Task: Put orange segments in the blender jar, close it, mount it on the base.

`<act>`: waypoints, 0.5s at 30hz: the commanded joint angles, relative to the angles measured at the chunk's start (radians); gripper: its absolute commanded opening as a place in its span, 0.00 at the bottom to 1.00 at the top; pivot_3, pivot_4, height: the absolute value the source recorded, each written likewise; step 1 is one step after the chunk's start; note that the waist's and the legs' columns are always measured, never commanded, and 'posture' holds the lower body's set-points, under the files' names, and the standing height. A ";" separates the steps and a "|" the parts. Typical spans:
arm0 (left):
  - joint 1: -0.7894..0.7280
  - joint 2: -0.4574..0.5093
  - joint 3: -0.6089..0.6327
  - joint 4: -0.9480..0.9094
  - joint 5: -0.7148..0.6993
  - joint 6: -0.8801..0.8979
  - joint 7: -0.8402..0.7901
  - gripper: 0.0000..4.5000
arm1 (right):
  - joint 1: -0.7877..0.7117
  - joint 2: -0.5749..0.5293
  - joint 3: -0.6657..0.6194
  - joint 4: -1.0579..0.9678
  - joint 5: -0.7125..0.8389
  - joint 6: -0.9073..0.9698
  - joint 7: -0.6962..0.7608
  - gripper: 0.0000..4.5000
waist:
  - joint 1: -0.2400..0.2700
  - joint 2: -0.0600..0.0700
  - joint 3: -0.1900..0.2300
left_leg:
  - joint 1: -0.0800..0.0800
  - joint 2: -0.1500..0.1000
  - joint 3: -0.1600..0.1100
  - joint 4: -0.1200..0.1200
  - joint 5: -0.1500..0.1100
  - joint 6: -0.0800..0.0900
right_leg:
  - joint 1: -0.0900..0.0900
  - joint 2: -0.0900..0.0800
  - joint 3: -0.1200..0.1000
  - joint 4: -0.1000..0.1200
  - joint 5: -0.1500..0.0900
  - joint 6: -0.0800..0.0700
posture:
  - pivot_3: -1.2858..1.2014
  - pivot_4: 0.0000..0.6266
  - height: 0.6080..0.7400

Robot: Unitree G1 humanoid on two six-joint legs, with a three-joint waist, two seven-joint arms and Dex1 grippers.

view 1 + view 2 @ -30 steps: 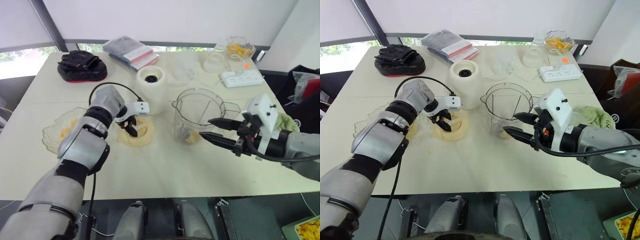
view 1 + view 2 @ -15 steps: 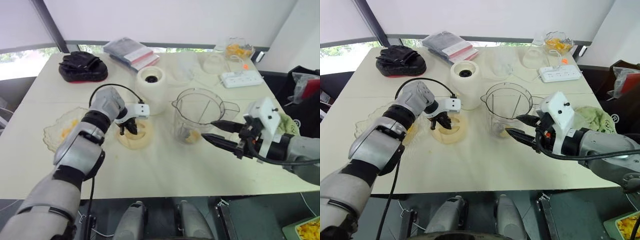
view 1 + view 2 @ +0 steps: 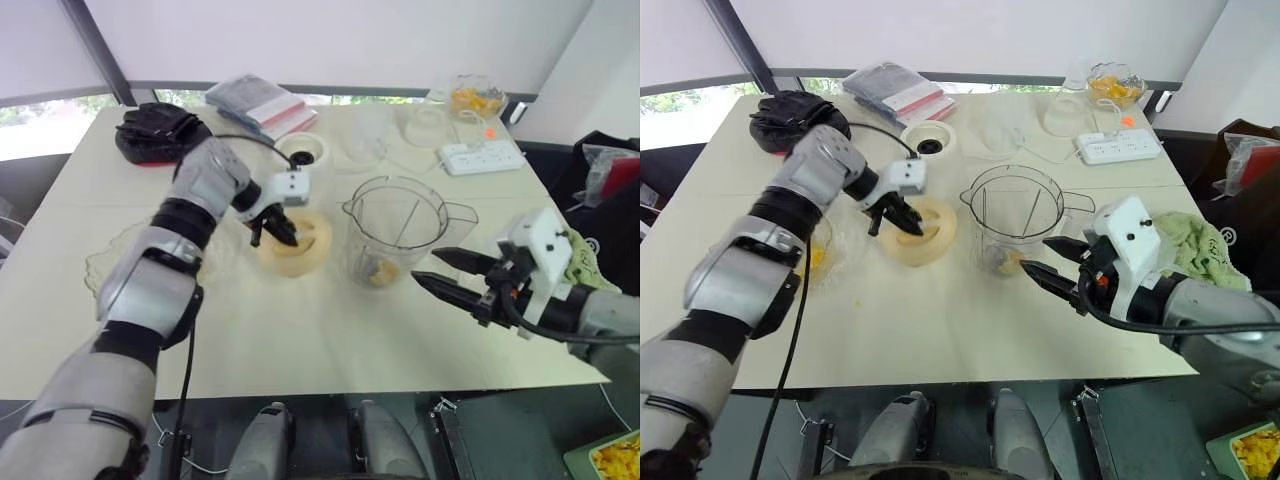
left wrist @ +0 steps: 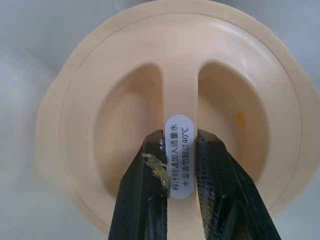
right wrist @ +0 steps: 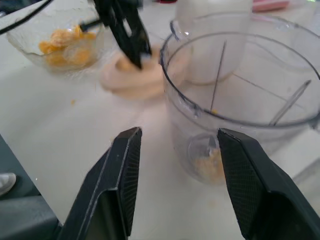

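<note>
My left gripper (image 3: 272, 228) is shut on the middle ridge of the cream blender lid (image 3: 300, 245), which hangs tilted above the table just left of the jar. In the left wrist view both fingers (image 4: 137, 200) clamp the labelled ridge of the lid (image 4: 100, 125). The clear blender jar (image 3: 395, 225) stands open-topped at the table's middle with a few orange pieces (image 3: 378, 270) at its bottom. My right gripper (image 3: 440, 272) is open, its fingertips just right of the jar's base and apart from it. The cream base (image 3: 302, 150) stands behind the lid.
A glass bowl of orange segments (image 3: 815, 255) sits at the left. A black bundle (image 3: 160, 135) and packets (image 3: 262, 100) lie at the back left. At the back right lie a power strip (image 3: 485, 155) and another bowl of fruit (image 3: 478, 98). A green cloth (image 3: 1195, 245) lies at the right edge.
My left gripper has lifted the lid off the table and carried it up and right, toward the jar, tilting it. My right gripper has drawn back slightly from the jar.
</note>
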 commanded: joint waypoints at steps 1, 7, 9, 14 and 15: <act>-0.029 0.053 0.021 -0.081 -0.072 0.024 -0.060 0.05 | 0.038 0.028 -0.051 -0.062 -0.009 -0.042 -0.036 0.55 | 0.000 0.000 0.000 | 0.000 0.000 0.000 0.000 0.000 0.000 | 0.000 0.000 0.000 0.000 0.000 0.000 | 0.52 0.24 1.00; -0.080 0.163 -0.005 -0.134 -0.182 0.041 -0.060 0.05 | 0.155 0.154 -0.022 -0.092 -0.159 -0.093 -0.126 0.97 | 0.003 0.000 0.000 | 0.000 0.000 0.000 0.001 0.000 0.000 | 0.000 0.000 0.000 0.000 0.000 0.000 | 0.52 0.24 1.00; -0.124 0.176 0.008 -0.078 -0.182 0.004 -0.060 0.05 | 0.175 0.203 0.016 -0.081 -0.267 -0.120 -0.156 0.99 | 0.006 0.000 0.000 | 0.000 -0.001 0.000 0.001 0.000 0.000 | 0.000 0.000 0.000 0.000 0.000 0.000 | 0.52 0.24 1.00; -0.285 0.130 0.056 0.167 -0.116 -0.130 0.027 0.05 | 0.166 0.334 0.154 -0.014 -0.523 -0.195 -0.208 0.99 | 0.003 -0.001 0.000 | 0.000 -0.002 0.000 0.001 0.000 0.000 | 0.000 0.001 -0.002 0.000 0.000 0.000 | 0.52 0.24 1.00; -0.306 0.118 0.063 0.198 -0.112 -0.149 0.042 0.05 | 0.161 0.358 0.175 0.001 -0.561 -0.209 -0.211 0.99 | 0.002 -0.001 0.000 | 0.000 -0.002 0.001 0.001 0.000 0.000 | 0.000 0.002 -0.002 0.001 0.000 0.000 | 0.52 0.24 1.00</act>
